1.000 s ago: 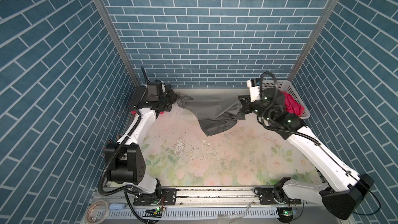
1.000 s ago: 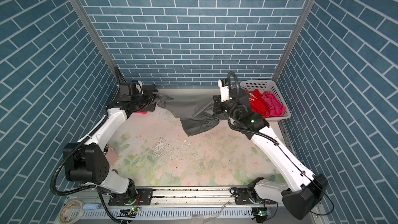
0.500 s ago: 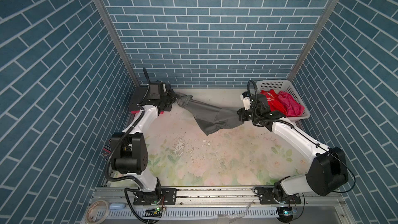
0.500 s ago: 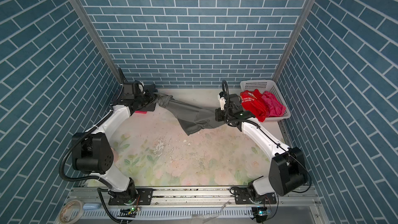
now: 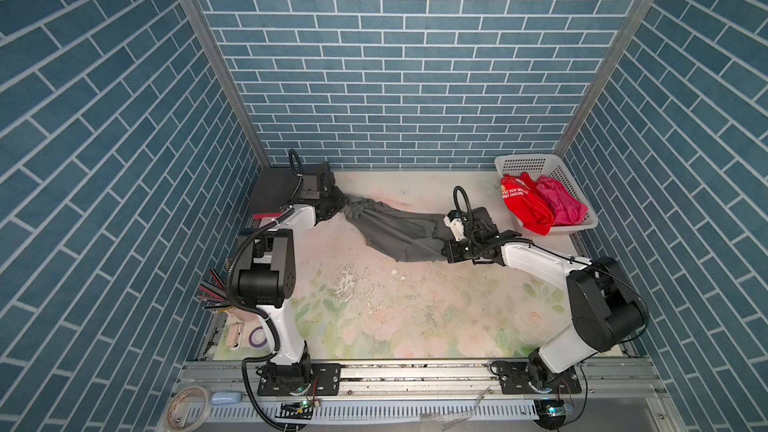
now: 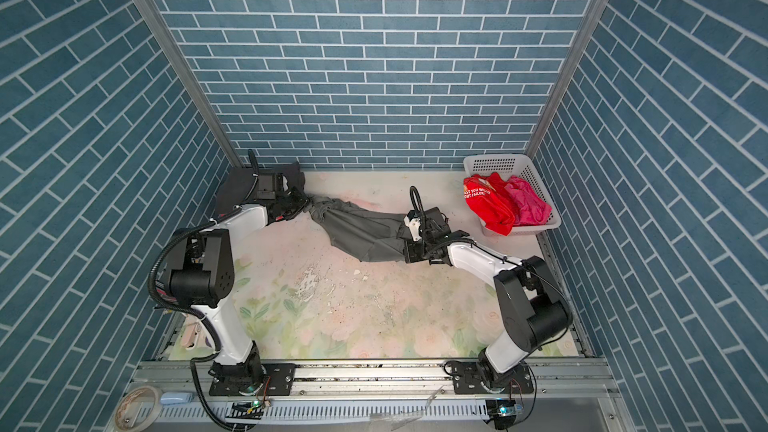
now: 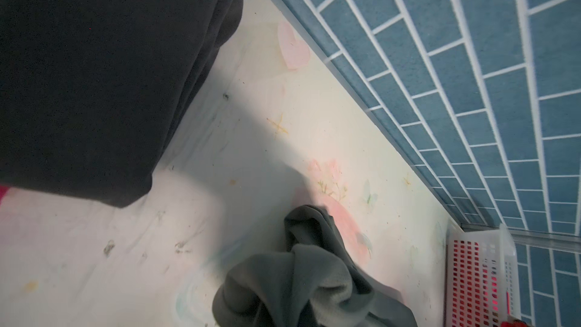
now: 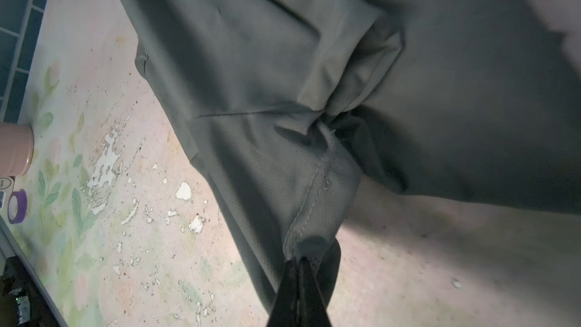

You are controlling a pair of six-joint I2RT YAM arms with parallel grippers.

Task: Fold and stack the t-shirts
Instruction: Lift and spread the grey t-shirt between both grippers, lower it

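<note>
A mid-grey t-shirt (image 5: 399,230) (image 6: 365,234) hangs stretched and twisted between my two grippers, low over the floral mat. My left gripper (image 5: 337,206) (image 6: 305,203) is shut on its bunched far-left end; in the left wrist view bunched grey cloth (image 7: 301,281) shows, the fingers are hidden. My right gripper (image 5: 446,249) (image 6: 406,250) (image 8: 297,261) is shut on a seamed hem corner. A folded charcoal t-shirt (image 5: 274,189) (image 7: 94,73) lies in the far-left corner. A red lettered t-shirt (image 5: 525,207) and a magenta one (image 5: 561,205) spill from the basket.
The white perforated basket (image 5: 528,162) (image 7: 471,278) stands at the far right against the brick wall. A pink cup of pencils (image 5: 239,313) (image 8: 15,149) and purple tape (image 8: 17,206) sit at the left front edge. The mat (image 5: 395,317) is worn and flaked in the middle.
My right gripper has come down and toward the front with the grey t-shirt's hem, its arm folding low. The shirt now stretches lower over the mat. The left gripper has also come down.
</note>
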